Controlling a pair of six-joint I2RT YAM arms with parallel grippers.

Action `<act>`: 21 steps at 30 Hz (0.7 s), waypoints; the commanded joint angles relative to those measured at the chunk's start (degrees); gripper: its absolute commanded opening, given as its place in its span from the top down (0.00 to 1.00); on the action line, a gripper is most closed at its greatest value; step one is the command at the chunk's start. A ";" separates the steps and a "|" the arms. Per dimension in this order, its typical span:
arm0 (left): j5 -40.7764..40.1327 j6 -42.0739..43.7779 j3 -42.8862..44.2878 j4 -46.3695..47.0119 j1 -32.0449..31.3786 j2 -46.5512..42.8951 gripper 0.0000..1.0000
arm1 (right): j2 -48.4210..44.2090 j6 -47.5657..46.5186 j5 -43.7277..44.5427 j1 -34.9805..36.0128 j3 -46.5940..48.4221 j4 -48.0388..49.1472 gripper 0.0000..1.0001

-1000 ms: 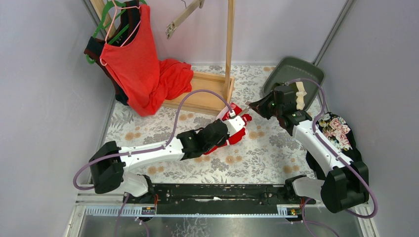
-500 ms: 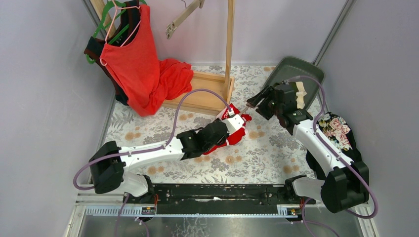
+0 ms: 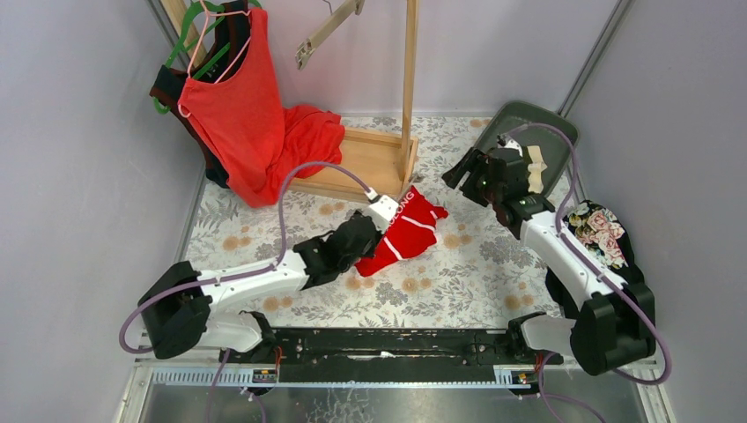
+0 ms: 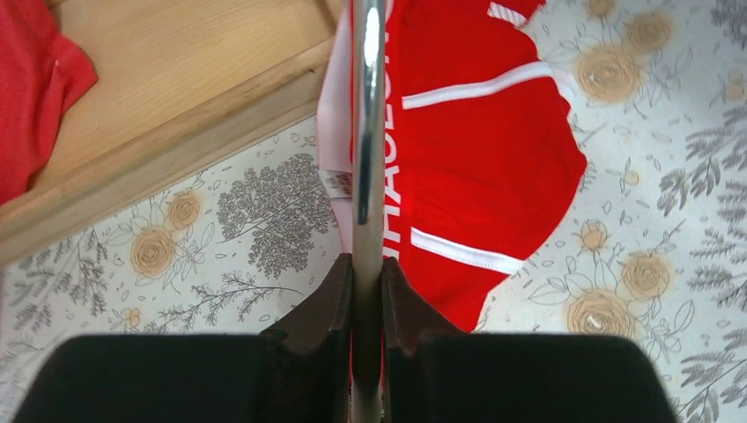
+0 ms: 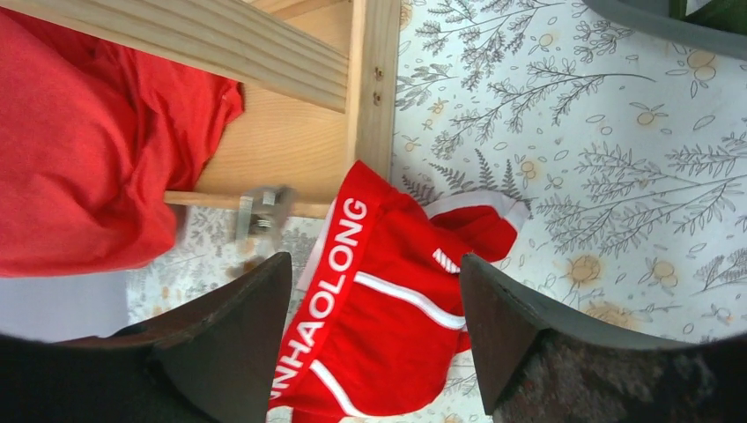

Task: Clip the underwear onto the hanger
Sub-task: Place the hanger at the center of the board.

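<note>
Top external view: the red briefs lie just before the wooden stand. At their waistband, the left gripper is clamped on a metal bar. The right gripper hovers right of the stand, fingers apart.

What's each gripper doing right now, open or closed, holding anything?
Left gripper: closed on a thin metal bar at the red briefs' waistband.
Right gripper: open, holding nothing.
</note>
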 commanded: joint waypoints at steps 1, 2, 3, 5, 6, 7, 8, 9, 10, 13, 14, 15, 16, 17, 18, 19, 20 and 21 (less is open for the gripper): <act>2.24 -6.58 -3.18 11.97 2.90 -3.65 1.00 | 5.67 -7.00 -1.97 0.01 -0.55 7.13 0.25; 3.14 -7.17 -3.76 13.28 3.50 -3.91 1.00 | 7.26 -7.87 -3.48 0.01 -0.19 8.38 0.25; 4.01 -7.82 -4.06 14.40 4.09 -4.09 1.00 | 9.13 -8.86 -5.27 -0.01 0.48 9.48 0.25; 5.60 -9.24 -4.81 16.46 4.94 -4.03 1.00 | 13.02 -10.08 -8.12 0.09 2.93 9.81 0.23; 6.08 -9.92 -5.08 17.35 5.38 -3.84 1.00 | 14.93 -11.32 -9.53 0.14 4.03 10.35 0.23; 7.16 -10.45 -5.46 18.53 5.83 -3.70 1.00 | 16.62 -12.03 -10.00 0.32 5.27 10.50 0.23; 7.96 -11.14 -5.99 19.68 6.33 -3.58 1.00 | 18.32 -12.75 -10.75 0.36 6.36 10.97 0.23; 8.72 -11.98 -6.73 20.91 6.85 -3.66 1.00 | 19.65 -13.45 -11.46 0.34 7.03 11.94 0.23; 9.56 -12.60 -7.45 21.91 7.39 -3.75 1.00 | 20.74 -13.80 -11.96 0.40 7.39 13.46 0.23; 10.16 -13.64 -9.21 23.67 7.78 -4.16 1.00 | 23.75 -14.96 -14.43 0.39 8.25 18.35 0.24; 10.20 -14.01 -9.57 23.70 7.86 -4.32 1.00 | 24.52 -15.23 -15.52 0.43 8.71 19.70 0.24; 10.32 -14.51 -10.04 23.88 8.02 -4.63 1.00 | 26.41 -15.37 -16.73 0.37 9.42 20.78 0.24; 10.65 -15.19 -10.70 24.26 8.32 -5.16 1.00 | 27.94 -15.89 -17.96 0.37 10.23 21.40 0.25; 11.18 -15.90 -11.43 24.69 8.80 -5.56 1.00 | 29.31 -16.26 -19.32 0.32 11.22 22.00 0.25; 11.72 -16.60 -11.98 25.01 9.26 -6.16 1.00 | 30.79 -16.33 -20.51 0.28 12.03 22.80 0.25; 12.23 -17.22 -12.60 25.31 9.66 -6.62 1.00 | 32.20 -16.43 -22.09 0.33 12.71 23.69 0.25; 12.63 -17.64 -12.97 25.45 9.96 -6.89 1.00 | 33.59 -16.52 -23.55 0.34 13.65 24.01 0.26; 12.87 -17.90 -13.16 25.26 10.27 -7.18 1.00 | 34.82 -16.54 -24.82 0.36 14.40 24.31 0.27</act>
